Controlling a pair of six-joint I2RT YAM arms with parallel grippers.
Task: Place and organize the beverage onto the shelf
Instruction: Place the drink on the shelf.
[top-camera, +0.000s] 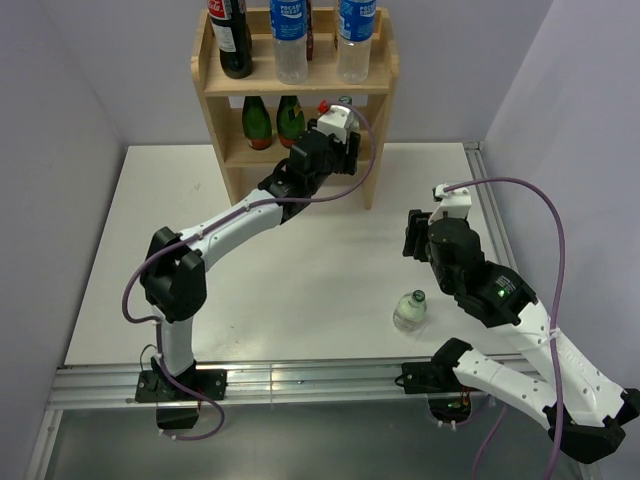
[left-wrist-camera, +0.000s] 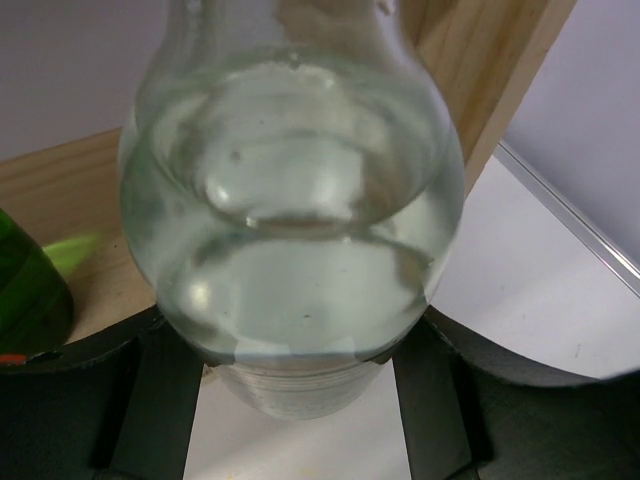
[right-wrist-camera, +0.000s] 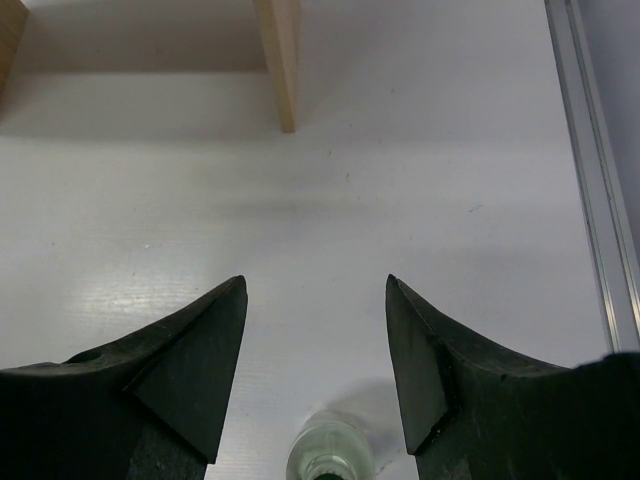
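Observation:
The light-wood shelf (top-camera: 216, 75) stands at the back of the table. Its top tier holds a dark cola bottle (top-camera: 232, 40) and two clear blue-label bottles (top-camera: 290, 45). Two green bottles (top-camera: 258, 122) stand on the middle tier. My left gripper (top-camera: 338, 112) is shut on a clear bottle (left-wrist-camera: 290, 230) at the right end of the middle tier, next to a green bottle (left-wrist-camera: 25, 290). My right gripper (top-camera: 412, 235) is open and empty. A small clear bottle with a dark cap (top-camera: 411, 310) stands on the table just in front of it, and shows low between its fingers in the right wrist view (right-wrist-camera: 325, 460).
The shelf's right side panel (right-wrist-camera: 280, 60) stands on the white table ahead of the right gripper (right-wrist-camera: 315, 300). A metal rail (top-camera: 490, 200) runs along the table's right edge. Grey walls close in the back and both sides.

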